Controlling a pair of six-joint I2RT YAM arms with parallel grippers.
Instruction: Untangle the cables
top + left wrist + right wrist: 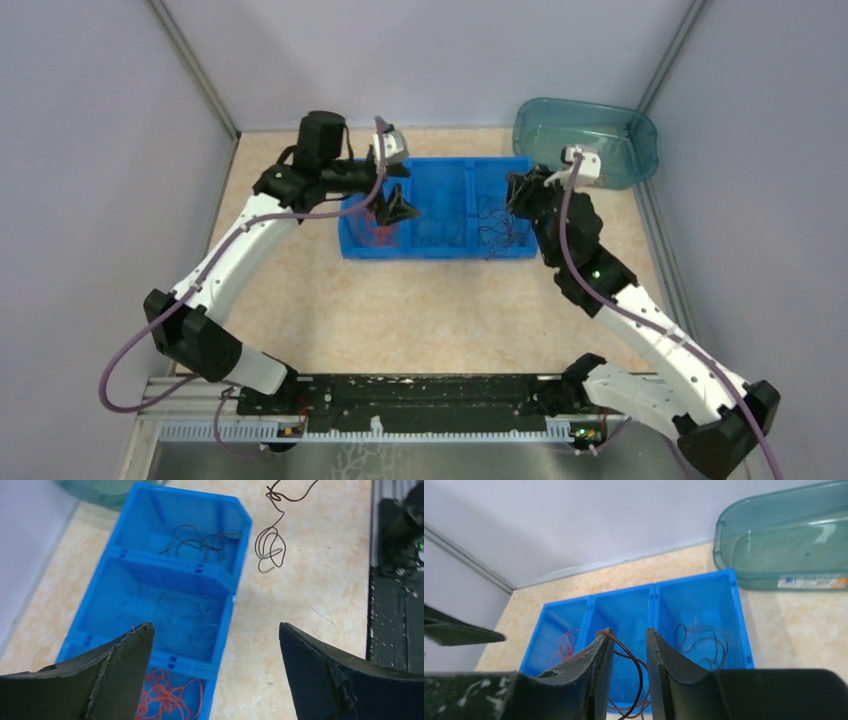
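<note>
Above blue tray [436,249], left tool [215,645] agape, right tool [630,642] pinching dark cable [636,672].

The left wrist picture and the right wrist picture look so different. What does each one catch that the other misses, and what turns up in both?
Only the left wrist view shows a dark cable dangling in loops over the table, plus pale bluish cables in the middle compartment, framed by wide-open fingers.

Only the right wrist view shows much of the teal tub against the wall, and a dark wire running between its own near-closed fingers.

Both show the blue three-compartment bin, the orange-red cables in one end compartment and dark cables in the other.
</note>
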